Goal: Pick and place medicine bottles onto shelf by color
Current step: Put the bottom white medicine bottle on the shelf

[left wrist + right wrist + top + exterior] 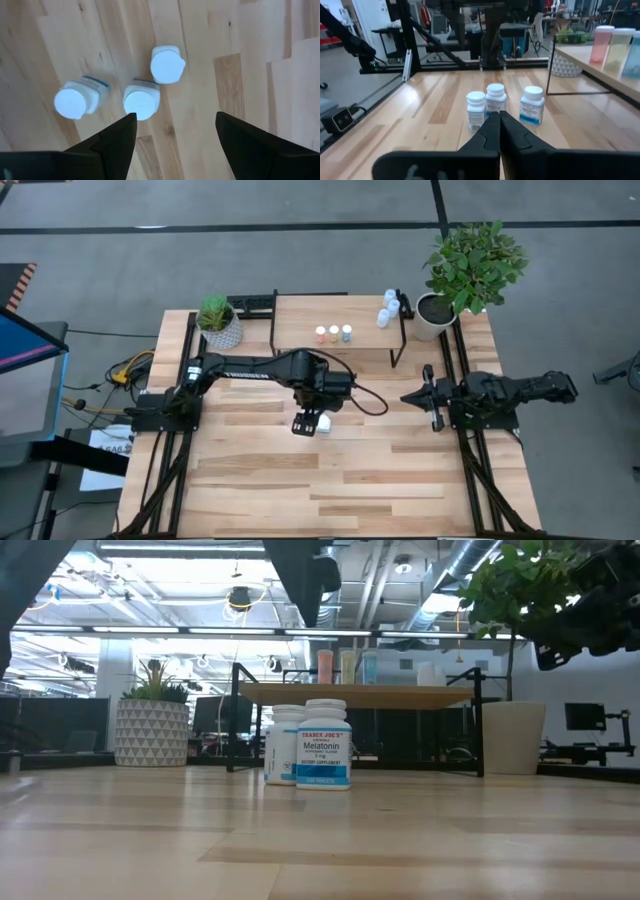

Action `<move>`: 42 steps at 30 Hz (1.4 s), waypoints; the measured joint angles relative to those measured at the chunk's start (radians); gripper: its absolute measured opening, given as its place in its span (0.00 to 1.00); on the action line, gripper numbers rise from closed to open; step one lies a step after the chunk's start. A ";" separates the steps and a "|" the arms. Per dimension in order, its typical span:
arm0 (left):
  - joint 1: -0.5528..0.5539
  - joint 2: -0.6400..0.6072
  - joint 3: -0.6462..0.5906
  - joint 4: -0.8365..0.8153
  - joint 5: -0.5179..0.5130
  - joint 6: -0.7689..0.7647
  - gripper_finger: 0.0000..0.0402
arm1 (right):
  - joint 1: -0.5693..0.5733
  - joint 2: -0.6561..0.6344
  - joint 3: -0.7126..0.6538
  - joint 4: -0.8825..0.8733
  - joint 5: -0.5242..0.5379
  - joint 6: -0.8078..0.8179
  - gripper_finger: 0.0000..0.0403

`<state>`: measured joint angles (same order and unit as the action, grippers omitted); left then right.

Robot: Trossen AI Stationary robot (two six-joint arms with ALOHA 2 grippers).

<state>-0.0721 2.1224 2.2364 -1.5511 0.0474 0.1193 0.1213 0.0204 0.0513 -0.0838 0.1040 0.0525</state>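
Three white medicine bottles [141, 101] stand upright in a tight cluster near the middle of the wooden table [400, 480], and the left gripper [175, 131] hangs straight above them with its fingers spread wide, holding nothing; in the left wrist view one bottle cap sits just beside one fingertip and the other two lie a little off from the gap. The right gripper [499, 122] waits near the table's right edge with its fingers pressed together, empty, pointing toward the same bottles. The shelf [340, 315] stands along the table's far edge and carries three small coloured bottles [333, 334] near its middle and pale ones [390, 307] at its right end. Potted plants stand at both far corners of the table.
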 joint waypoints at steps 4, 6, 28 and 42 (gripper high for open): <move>-0.016 0.030 0.000 0.019 -0.009 -0.001 0.64 | 0.007 0.000 0.000 -0.001 0.000 0.000 0.05; -0.027 0.053 0.000 0.020 -0.013 0.011 0.64 | 0.010 0.002 0.000 -0.002 0.000 0.000 0.06; -0.070 0.221 0.000 0.100 -0.187 0.025 0.64 | 0.009 0.052 -0.002 -0.006 0.000 0.000 0.06; -0.071 0.268 -0.002 0.143 -0.138 0.022 0.64 | 0.009 0.074 -0.003 -0.007 -0.001 0.003 0.05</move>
<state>-0.1429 2.3909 2.2341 -1.4076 -0.0903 0.1408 0.1307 0.0940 0.0486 -0.0908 0.1028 0.0555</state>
